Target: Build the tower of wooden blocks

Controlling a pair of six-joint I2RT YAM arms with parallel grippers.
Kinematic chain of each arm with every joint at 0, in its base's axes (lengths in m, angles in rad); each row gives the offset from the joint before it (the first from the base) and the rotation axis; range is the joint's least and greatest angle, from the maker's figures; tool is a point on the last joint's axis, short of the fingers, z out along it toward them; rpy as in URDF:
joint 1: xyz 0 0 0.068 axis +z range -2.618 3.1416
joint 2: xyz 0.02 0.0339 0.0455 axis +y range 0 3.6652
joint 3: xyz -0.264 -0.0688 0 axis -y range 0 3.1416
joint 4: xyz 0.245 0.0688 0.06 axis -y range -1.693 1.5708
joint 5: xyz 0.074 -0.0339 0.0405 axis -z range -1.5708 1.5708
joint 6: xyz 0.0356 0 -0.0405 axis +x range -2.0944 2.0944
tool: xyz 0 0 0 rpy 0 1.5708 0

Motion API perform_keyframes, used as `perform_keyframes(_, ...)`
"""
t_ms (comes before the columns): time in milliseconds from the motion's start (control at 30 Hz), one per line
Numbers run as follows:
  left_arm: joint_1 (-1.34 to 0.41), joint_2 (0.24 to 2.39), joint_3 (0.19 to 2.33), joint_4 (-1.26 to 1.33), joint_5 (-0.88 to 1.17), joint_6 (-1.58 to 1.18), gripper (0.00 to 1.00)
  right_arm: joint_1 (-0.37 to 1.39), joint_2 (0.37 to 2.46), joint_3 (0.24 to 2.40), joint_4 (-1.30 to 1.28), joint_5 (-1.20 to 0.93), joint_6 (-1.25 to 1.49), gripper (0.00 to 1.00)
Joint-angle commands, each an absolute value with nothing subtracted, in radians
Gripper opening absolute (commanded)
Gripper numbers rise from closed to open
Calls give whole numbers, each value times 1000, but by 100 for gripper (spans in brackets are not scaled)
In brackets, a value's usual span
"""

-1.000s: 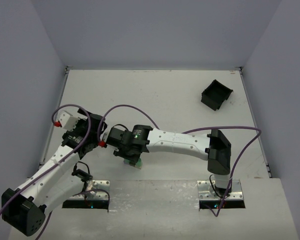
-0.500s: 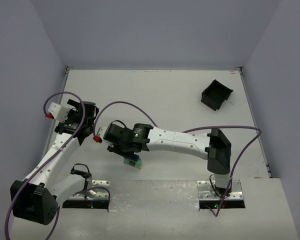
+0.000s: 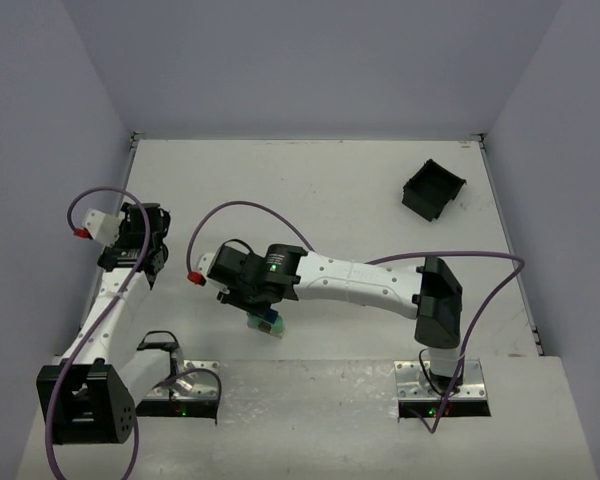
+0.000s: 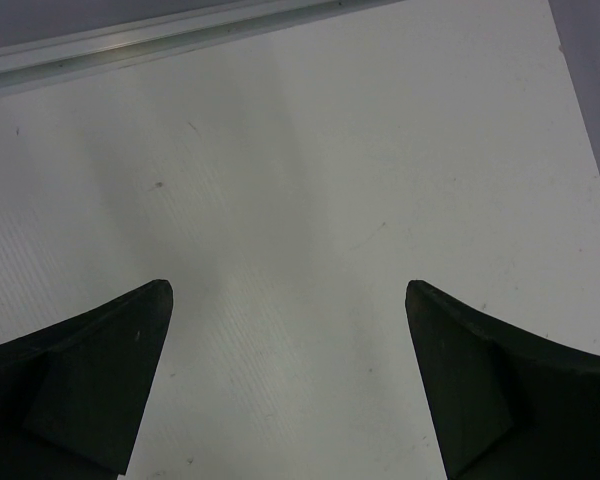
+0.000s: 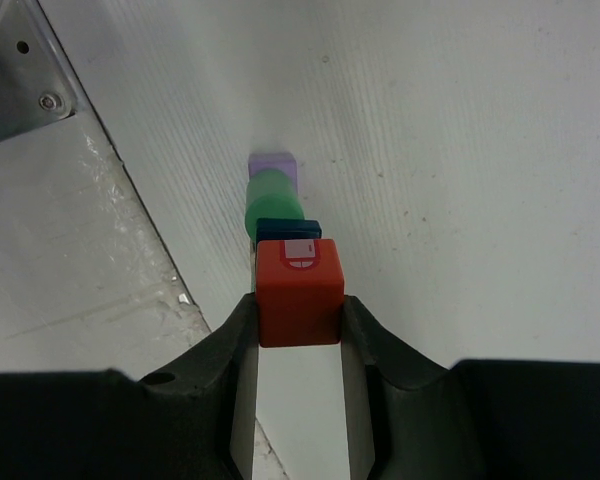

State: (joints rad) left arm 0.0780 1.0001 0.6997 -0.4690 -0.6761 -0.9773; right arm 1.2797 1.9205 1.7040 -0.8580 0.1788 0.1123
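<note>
The tower (image 3: 267, 325) stands near the table's front edge, between the two arm bases. In the right wrist view it shows from above as a purple block (image 5: 274, 163), a green block (image 5: 270, 200) and a dark blue block (image 5: 288, 228). My right gripper (image 5: 298, 318) is shut on a red block (image 5: 298, 288) directly over the blue one. I cannot tell whether they touch. From above, the right gripper (image 3: 263, 310) covers most of the stack. My left gripper (image 3: 138, 245) is open and empty at the table's left side, with only bare table between its fingers (image 4: 100, 360).
A square black bin (image 3: 433, 189) sits at the far right. Metal base plates (image 3: 190, 368) lie along the near edge, one close to the tower (image 5: 20, 70). An aluminium rail (image 4: 180, 35) borders the table ahead of the left gripper.
My left arm has swung left, away from the tower and the right wrist, toward the table's left edge. My right gripper has stayed over the tower with the red block.
</note>
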Motion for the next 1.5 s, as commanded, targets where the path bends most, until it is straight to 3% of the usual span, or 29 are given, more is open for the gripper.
perform_keyframes(0, 83, 922, 668, -396, -644, -945, 100, 1285, 1932, 1808, -914, 213, 112, 31)
perform_keyframes(700, 83, 885, 646, -417, -648, -963, 100, 1285, 2009, 1881, -1072, 200, 204, 32)
perform_keyframes(1467, 83, 874, 641, -415, -630, -954, 100, 1281, 2022, 1874, -1040, 171, 203, 32)
